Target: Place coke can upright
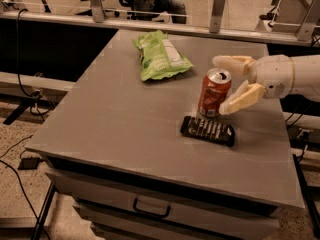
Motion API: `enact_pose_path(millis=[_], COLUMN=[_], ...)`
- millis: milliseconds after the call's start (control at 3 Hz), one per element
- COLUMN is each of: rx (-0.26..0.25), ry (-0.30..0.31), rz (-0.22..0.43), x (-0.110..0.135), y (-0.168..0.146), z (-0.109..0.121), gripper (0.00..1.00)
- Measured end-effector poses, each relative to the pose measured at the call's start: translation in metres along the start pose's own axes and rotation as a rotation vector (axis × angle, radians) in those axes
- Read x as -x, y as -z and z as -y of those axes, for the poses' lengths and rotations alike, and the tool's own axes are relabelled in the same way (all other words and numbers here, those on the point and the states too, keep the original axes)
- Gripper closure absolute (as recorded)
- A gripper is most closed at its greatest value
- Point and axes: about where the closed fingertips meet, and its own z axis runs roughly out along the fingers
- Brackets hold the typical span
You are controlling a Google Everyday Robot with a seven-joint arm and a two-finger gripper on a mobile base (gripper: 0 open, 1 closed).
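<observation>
The coke can (214, 94), red with white script and a silver top with pull-tab, stands upright on the grey table (110, 114), just behind the black snack bar wrapper (207, 130). My gripper (226, 84) comes in from the right and is open. One cream finger (233, 61) is behind the can's top and the other finger (242, 99) is to the can's right. The fingers flank the can with a visible gap.
A green chip bag (160, 57) lies at the back middle of the table. The table has drawers below with a handle (150, 210). A railing (150, 21) runs behind the table. Cables lie on the floor at the left.
</observation>
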Motion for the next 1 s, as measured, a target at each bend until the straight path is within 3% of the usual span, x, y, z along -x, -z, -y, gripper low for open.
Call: enact_pose_path(millis=[667,1000], rx=[0.019,0.019], ry=[-0.026,-0.026], rz=[-0.095,-0.095], x=[-0.0117,-0.0117], y=[0.0142,0.0142], z=[-0.0072,-0.0072], gripper=[0.0,0.0])
